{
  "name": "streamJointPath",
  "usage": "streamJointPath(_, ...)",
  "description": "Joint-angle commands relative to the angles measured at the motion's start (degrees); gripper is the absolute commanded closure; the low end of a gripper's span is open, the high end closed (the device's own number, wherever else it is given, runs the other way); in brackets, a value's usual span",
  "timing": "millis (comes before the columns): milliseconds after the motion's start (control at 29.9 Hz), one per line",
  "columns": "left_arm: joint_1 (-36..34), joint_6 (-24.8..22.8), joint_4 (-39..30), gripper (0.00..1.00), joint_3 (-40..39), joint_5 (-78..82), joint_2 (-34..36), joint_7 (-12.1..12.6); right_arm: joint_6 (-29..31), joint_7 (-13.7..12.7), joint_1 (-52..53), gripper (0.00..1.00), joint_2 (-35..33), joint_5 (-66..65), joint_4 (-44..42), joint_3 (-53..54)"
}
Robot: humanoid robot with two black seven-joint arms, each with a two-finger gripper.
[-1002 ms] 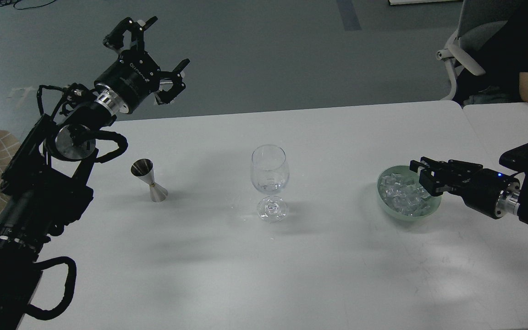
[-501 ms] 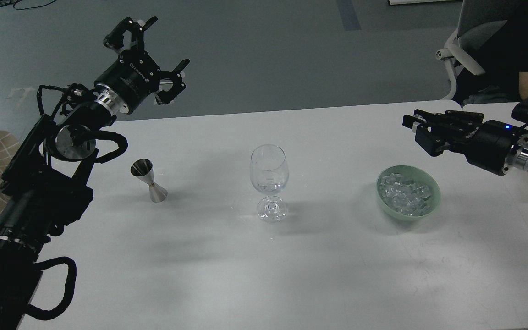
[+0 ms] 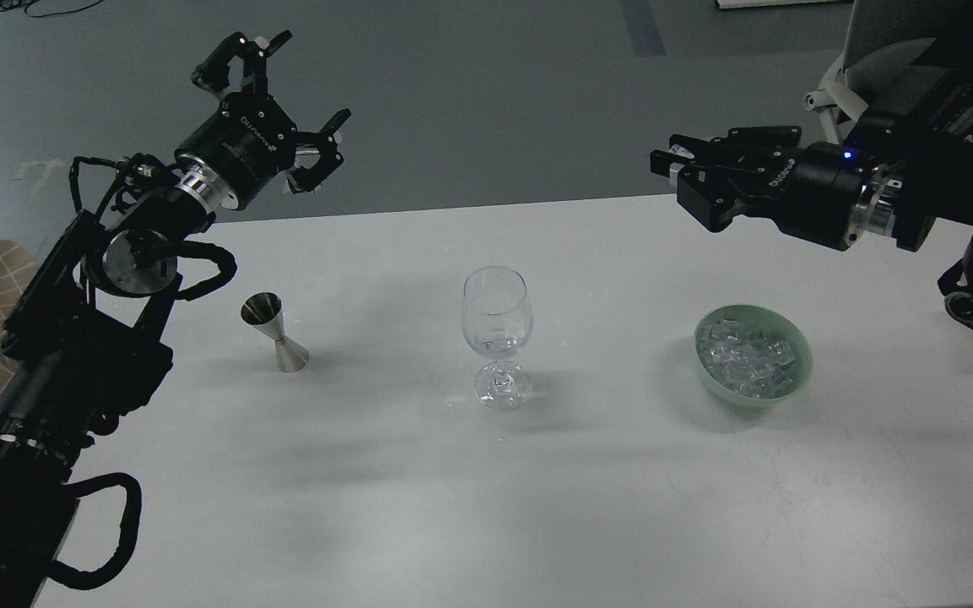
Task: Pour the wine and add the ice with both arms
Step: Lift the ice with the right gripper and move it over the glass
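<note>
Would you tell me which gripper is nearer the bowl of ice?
Right. The right gripper hangs above and just left of the bowl; the left gripper is far across, beyond the glass.

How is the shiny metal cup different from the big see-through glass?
The metal jigger is silvery and you cannot see through it; the wine glass is clear. The jigger is shorter and pinched in the middle like an hourglass; the glass is taller, with a round bowl on a thin stem and a foot. The jigger leans a little in this view; the glass looks upright. Both stand on the white table, untouched by either gripper.
</note>
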Motion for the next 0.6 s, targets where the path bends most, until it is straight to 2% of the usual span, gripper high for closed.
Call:
streamJointPath(0, 0.0, 0.0, 0.01, 0.02, 0.0, 0.03, -0.1, 0.0, 2.48, 0.0, 1.96, 0.92, 3.26, -2.39, -0.01, 0.01)
streamJointPath(267, -0.26, 0.0, 0.01, 0.02, 0.0, 0.03, -0.01, 0.0, 6.8, 0.0, 3.37, 0.92, 10.9, -7.67, -0.01, 0.01)
streamJointPath(568, 0.18, 0.0, 0.01, 0.02, 0.0, 0.03, -0.1, 0.0, 9.87, -0.09, 3.29, 0.91, 16.09, -8.82, 0.34, 0.01)
